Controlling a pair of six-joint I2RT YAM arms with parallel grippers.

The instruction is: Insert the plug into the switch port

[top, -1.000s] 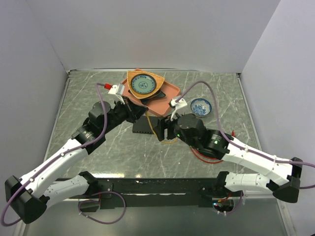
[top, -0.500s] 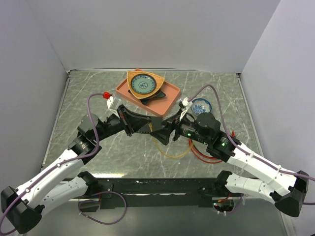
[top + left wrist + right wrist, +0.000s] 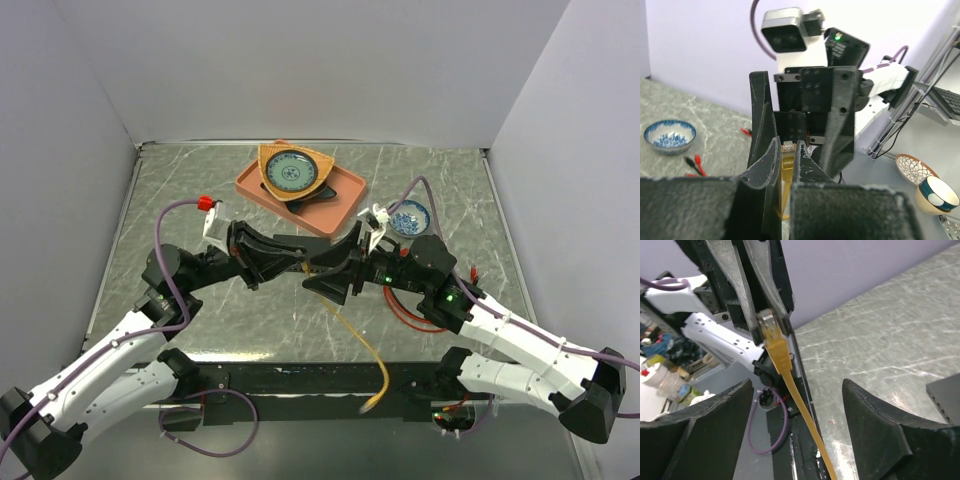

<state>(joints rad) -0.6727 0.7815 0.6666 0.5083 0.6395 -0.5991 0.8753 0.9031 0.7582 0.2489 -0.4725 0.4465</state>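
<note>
Above marble tabletop (image 3: 200, 185), left claw (image 3: 788, 149) pinches plug (image 3: 774, 340).

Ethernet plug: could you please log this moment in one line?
left gripper: shut on Ethernet plug | right gripper: open, facing it | yellow cable: hanging

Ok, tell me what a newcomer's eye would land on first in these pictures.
First, the two tools nose to nose in mid-air over the middle of the table: the left tool pinches the plug, facing the open right tool. A yellow cable dangles from the plug toward the near edge. At the back, an orange tray holding a patterned plate stands out against the grey marble.
</note>
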